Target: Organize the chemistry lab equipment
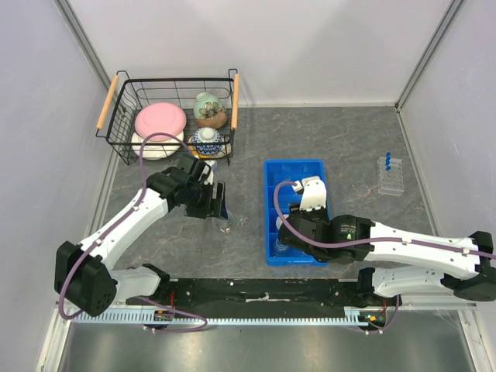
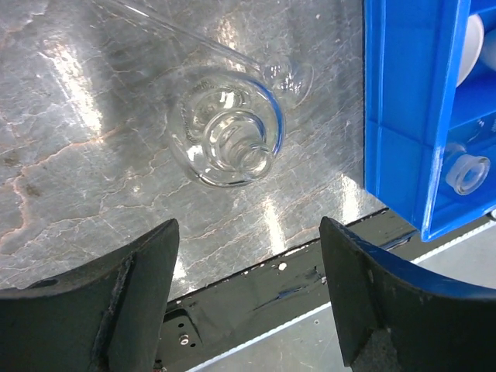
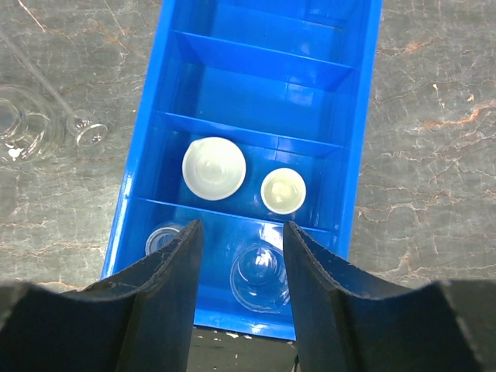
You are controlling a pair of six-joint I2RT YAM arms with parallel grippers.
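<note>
A clear round-bodied flask (image 2: 229, 139) stands on the grey table (image 2: 93, 155), seen from above with its neck toward the camera. A thin glass piece (image 2: 291, 74) lies just beyond it. My left gripper (image 2: 248, 225) hangs open over the table with nothing between its fingers; the flask is a little ahead of them. In the blue divided tray (image 3: 139, 178), two white dishes (image 3: 214, 168) (image 3: 283, 191) share one compartment. The nearest compartment holds a clear glass vessel (image 3: 260, 275) and a second one (image 3: 163, 236). My right gripper (image 3: 242, 226) is open above that vessel.
At the back left, a black wire basket (image 1: 124, 147) holds pink, white and patterned crockery. A clear rack (image 1: 390, 174) of blue-capped tubes stands to the right of the tray (image 1: 267, 186). The black base rail runs along the near table edge.
</note>
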